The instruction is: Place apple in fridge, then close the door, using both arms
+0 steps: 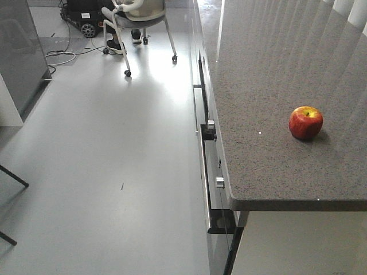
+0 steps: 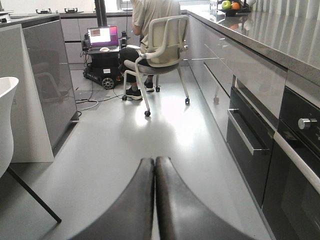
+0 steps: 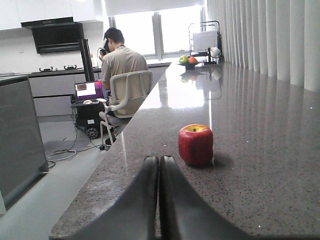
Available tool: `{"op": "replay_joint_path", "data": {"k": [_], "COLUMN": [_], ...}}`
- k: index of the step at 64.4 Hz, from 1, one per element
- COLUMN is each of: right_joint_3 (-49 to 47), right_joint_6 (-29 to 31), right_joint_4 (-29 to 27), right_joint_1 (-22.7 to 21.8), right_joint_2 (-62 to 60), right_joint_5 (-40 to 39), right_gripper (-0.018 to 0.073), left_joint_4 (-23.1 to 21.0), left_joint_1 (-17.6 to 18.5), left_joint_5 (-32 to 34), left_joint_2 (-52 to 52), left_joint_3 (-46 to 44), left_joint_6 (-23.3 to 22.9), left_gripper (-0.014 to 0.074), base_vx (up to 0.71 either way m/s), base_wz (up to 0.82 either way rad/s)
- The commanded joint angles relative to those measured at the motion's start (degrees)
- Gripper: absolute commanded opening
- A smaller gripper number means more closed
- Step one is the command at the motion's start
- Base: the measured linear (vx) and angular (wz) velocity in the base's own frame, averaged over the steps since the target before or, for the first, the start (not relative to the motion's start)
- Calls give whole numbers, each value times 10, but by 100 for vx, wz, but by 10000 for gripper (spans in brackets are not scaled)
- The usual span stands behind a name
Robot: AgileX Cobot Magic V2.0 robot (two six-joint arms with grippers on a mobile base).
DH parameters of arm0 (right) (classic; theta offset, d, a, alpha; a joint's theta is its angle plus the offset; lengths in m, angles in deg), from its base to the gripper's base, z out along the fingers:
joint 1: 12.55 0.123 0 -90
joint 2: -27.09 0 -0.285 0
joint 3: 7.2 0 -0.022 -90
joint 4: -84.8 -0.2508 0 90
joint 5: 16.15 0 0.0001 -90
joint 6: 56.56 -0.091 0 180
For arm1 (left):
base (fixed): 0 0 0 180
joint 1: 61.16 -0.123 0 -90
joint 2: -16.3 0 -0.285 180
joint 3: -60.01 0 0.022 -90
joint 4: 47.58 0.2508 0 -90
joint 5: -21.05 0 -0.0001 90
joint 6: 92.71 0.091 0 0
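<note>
Item: round red apple (image 3: 195,144) with yellow-orange patches and a short stem in a yellowish dimple
Location: upright on the speckled grey stone worktop (image 3: 250,125), nothing touching it
Right end effector (image 3: 159,160): dark fingers pressed together, empty, low over the worktop, near the apple and apart from it; the apple lies ahead and a little to the right of its line
Left end effector (image 2: 155,160): fingers pressed together, empty, well apart from the apple, over the grey floor of the aisle
Step in hand (judged): reach and grasp of the apple by the right arm
Handling advice: spread the fingers before advancing; shift right to centre on the apple; straddle its widest part; close gently, since a round fruit on polished stone may roll
Path to the apple: no object lies between it and the right end effector
Beyond the apple: pale pleated curtain (image 3: 280,40)
Far past the apple: fruit bowl (image 3: 187,60) on the same worktop
Below the worktop edge nearest the apple: oven knobs (image 1: 211,123) and drawer handles
Aisle, well apart from the apple: seated person (image 3: 120,60), white office chair (image 2: 160,40), open laptop (image 2: 101,36)
Fridge and door: cannot be told for certain in any view
</note>
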Motion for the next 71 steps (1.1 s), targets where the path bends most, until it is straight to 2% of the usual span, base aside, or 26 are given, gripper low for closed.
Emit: {"op": "replay_joint_path", "data": {"k": [1,71], "right_joint_3": [-2,-2], "right_joint_6": [5,2], "right_joint_4": [2,2], "right_joint_1": [0,0], "right_joint_2": [6,6], "right_joint_5": [-44,-51], "right_gripper": [-3,-3], "left_joint_4": [0,0], "left_joint_1": [2,2], "left_joint_5": [39,39], "left_joint_2": [8,8], "left_joint_3": [-9,-9], "left_joint_6": [-4,-4], "left_gripper": [-6,-6], "base_vx": [0,0], "base_wz": [0,0]}}
